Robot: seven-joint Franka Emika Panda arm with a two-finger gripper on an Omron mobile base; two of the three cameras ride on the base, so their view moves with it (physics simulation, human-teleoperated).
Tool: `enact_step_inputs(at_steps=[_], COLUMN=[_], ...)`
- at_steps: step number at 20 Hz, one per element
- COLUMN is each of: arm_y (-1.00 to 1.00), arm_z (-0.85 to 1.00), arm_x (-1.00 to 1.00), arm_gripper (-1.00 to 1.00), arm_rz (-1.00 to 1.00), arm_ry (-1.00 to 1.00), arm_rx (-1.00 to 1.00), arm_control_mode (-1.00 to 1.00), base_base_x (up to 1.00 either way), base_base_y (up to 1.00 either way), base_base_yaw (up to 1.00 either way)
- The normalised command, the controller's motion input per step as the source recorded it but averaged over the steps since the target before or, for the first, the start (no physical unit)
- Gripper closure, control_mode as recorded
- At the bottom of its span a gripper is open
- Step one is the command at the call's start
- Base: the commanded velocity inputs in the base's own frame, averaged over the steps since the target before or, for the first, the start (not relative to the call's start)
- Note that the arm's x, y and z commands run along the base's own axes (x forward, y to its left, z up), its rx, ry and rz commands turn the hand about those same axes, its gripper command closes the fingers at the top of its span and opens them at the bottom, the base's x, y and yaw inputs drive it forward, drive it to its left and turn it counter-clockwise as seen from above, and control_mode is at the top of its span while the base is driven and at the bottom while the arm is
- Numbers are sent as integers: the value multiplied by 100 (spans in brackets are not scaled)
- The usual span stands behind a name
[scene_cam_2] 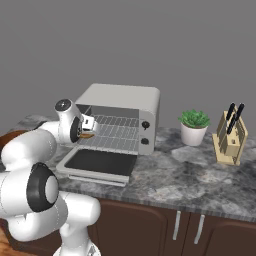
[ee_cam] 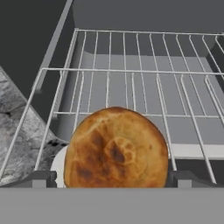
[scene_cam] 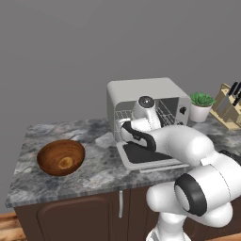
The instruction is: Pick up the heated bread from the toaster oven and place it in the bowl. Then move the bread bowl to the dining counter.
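One grey marbled counter (scene_cam: 94, 174) carries everything, and none of it bears readable writing. Largest is the toaster oven (scene_cam_2: 131, 99), its dark-glass door (scene_cam_2: 97, 163) dropped flat below the pincer (scene_cam_2: 89, 131), which reaches in at the left front of the wire rack (scene_cam_2: 119, 134). Well off to the pincer's left on the counter sits the wooden bowl (scene_cam: 60, 157); far to its right stand a knife block (scene_cam_2: 230, 137) and a potted plant (scene_cam_2: 194, 126). Smallest, the heated bread (ee_cam: 116, 148) sits between the pincer's fingertips (ee_cam: 40, 178), which stand spread wide apart on either side of it; contact cannot be judged.
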Motion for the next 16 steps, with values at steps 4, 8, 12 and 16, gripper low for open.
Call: enact_step_inputs(at_steps=[4, 8, 12, 16], arm_y=[0, 0, 0, 0], arm_z=[-21, -16, -13, -8], arm_x=[4, 0, 0, 0], arm_gripper=[-100, -100, -100, -100], arm_rz=[-1, -1, -1, 0], arm_ry=[1, 1, 1, 0], arm_rx=[0, 0, 0, 0], arm_control_mode=[-100, -100, -100, -100], base_base_x=[0, 0, 0, 0], base_base_y=[0, 0, 0, 0], base_base_yaw=[0, 0, 0, 0])
